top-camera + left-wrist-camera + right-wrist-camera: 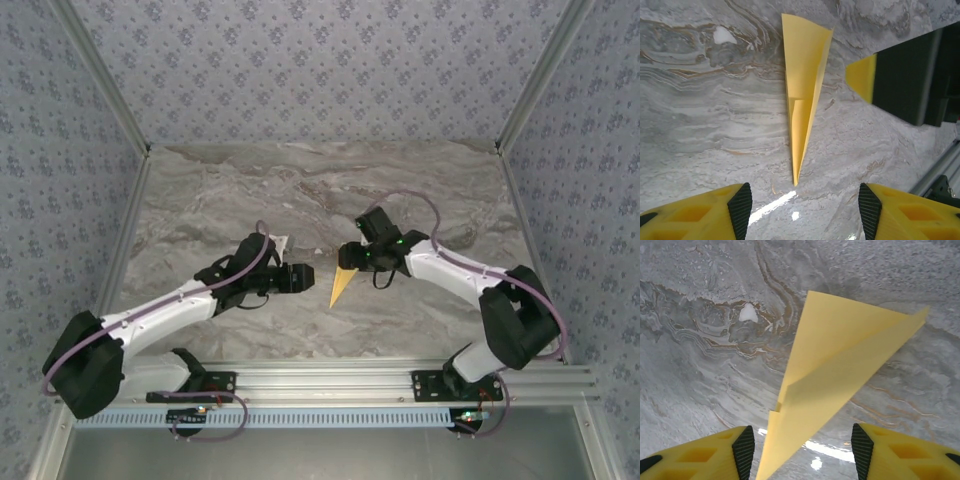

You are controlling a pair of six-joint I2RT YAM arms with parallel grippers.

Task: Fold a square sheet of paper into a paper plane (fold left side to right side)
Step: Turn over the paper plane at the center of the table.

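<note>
Paper plane (343, 286) lies flat on the marble worktop (250, 190) between my two tools, sharp tip pointing toward the arm bases. Left tool (300, 277) sits just left of it, fingers apart, gripping nothing; on its wrist camera the plane's tip points at the gap. Right tool (352, 256) is at the plane's wide end, fingers apart too. On its wrist camera the narrow end runs between them, not clamped.

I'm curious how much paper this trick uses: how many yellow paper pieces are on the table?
1. The folded paper plane lies near the middle of the marble table, tip toward the near edge. No other seems hidden.
</note>
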